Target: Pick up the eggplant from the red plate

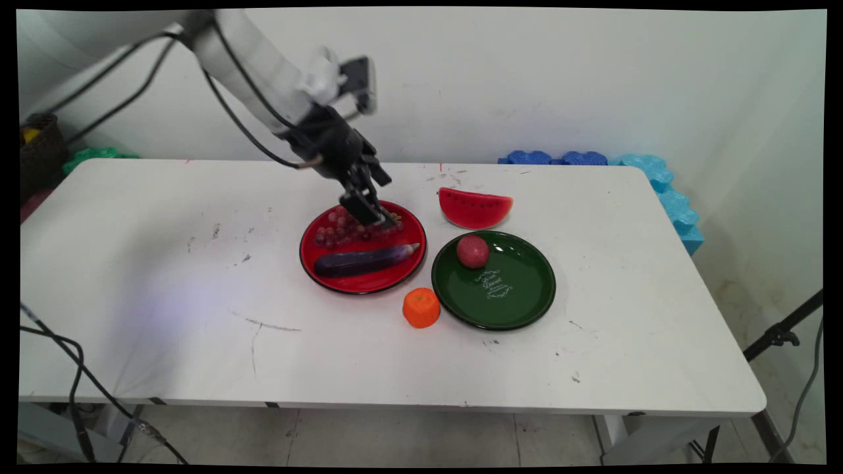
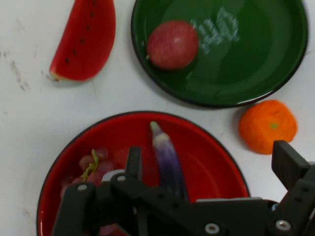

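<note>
I see the gripper (image 1: 372, 214) high above the red plate, fingers spread apart and holding nothing, still well above the grape bunch (image 1: 336, 230). An eggplant (image 1: 365, 260) lies on the same plate. Right: a green plate (image 1: 520, 296) bearing a red apple (image 1: 473, 251); watermelon slice (image 1: 475, 208) beyond; orange (image 1: 421, 307) between the plates.

Blue foam pieces (image 1: 596, 158) behind the table (image 1: 164, 329) (scuffed white).
</note>
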